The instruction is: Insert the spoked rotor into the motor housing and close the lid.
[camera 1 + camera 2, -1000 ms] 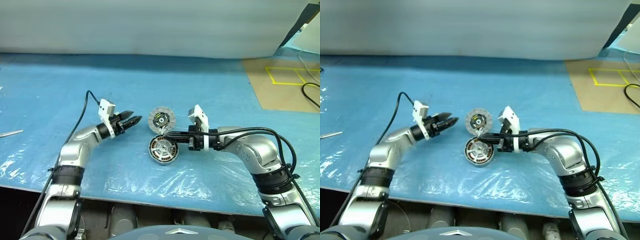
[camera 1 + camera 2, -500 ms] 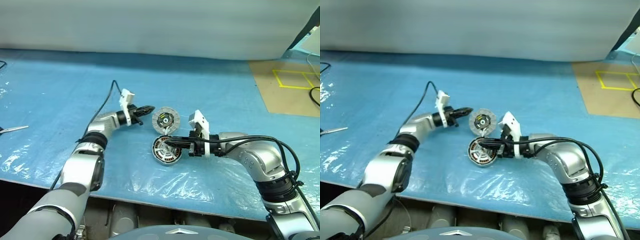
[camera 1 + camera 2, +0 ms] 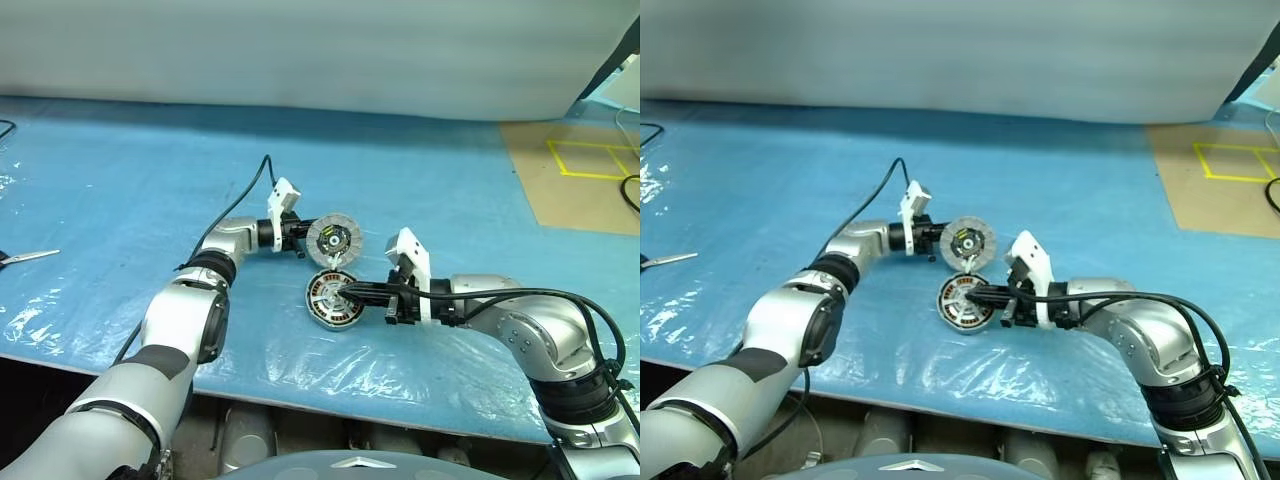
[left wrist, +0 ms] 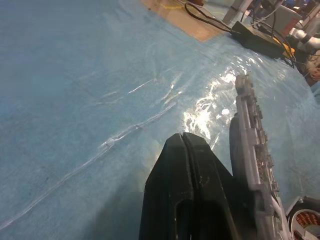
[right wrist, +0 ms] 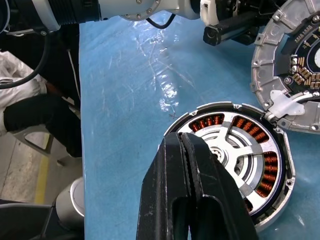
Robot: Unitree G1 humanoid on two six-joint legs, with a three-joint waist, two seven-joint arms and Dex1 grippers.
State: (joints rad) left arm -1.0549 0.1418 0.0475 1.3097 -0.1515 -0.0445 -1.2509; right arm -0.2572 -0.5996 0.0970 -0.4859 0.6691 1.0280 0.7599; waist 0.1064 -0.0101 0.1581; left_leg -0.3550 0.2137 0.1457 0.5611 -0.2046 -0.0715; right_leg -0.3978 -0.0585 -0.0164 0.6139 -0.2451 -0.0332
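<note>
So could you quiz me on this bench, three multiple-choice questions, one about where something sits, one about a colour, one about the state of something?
1. Where is the lid relative to the motor housing?
A. Stacked flat on top of it
B. Beside it, on the side farther from the robot, their rims meeting
C. Far away, on the brown board

2. What colour are the windings ringed inside the motor housing?
A. Copper-brown
B. Green
C. White

3. How do the fingers of the left gripper stand?
A. Wide open
B. Closed around the lid
C. Shut together, holding nothing

Answers:
1 B: the head views show the lid just beyond the housing on the blue sheet.
2 A: the right wrist view shows copper-brown coils between the silvery spokes.
3 C: the left wrist view shows both black fingers pressed together beside the lid's edge.
</note>
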